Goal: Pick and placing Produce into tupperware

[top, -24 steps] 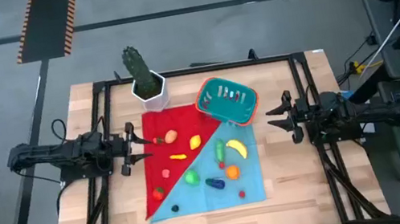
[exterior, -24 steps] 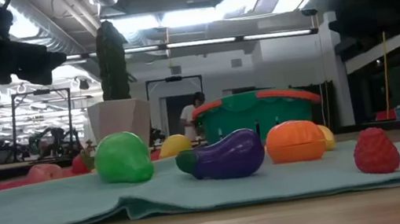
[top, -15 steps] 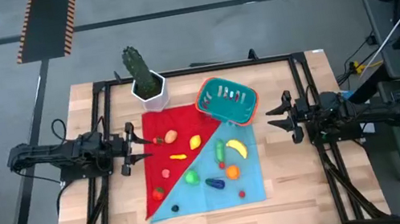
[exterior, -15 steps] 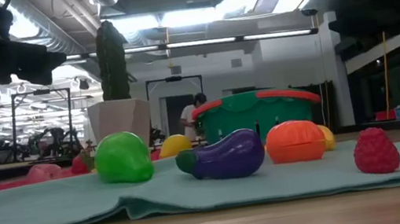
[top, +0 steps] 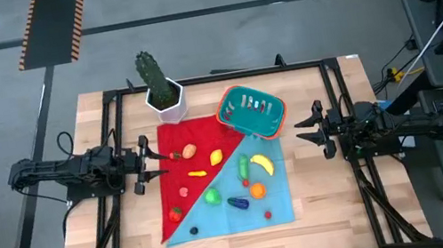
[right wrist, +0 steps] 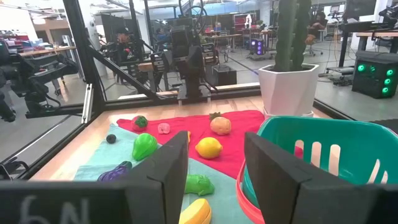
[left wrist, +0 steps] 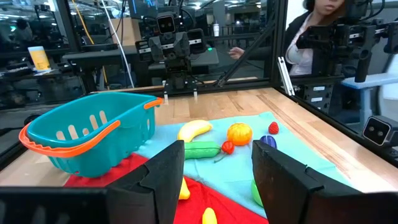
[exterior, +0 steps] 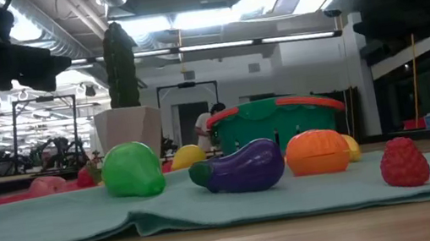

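The teal tub with an orange rim stands at the far right corner of a red and teal cloth; it also shows in the low view. Small toy produce lies spread on the cloth: a lemon, a banana, a green pepper, a purple eggplant, an orange and a strawberry. My left gripper is open and empty over the cloth's left edge. My right gripper is open and empty to the right of the tub.
A tall green cactus in a white hexagonal pot stands at the far edge, left of the tub. A black frame runs around the table top. A person shows beyond the table in the left wrist view.
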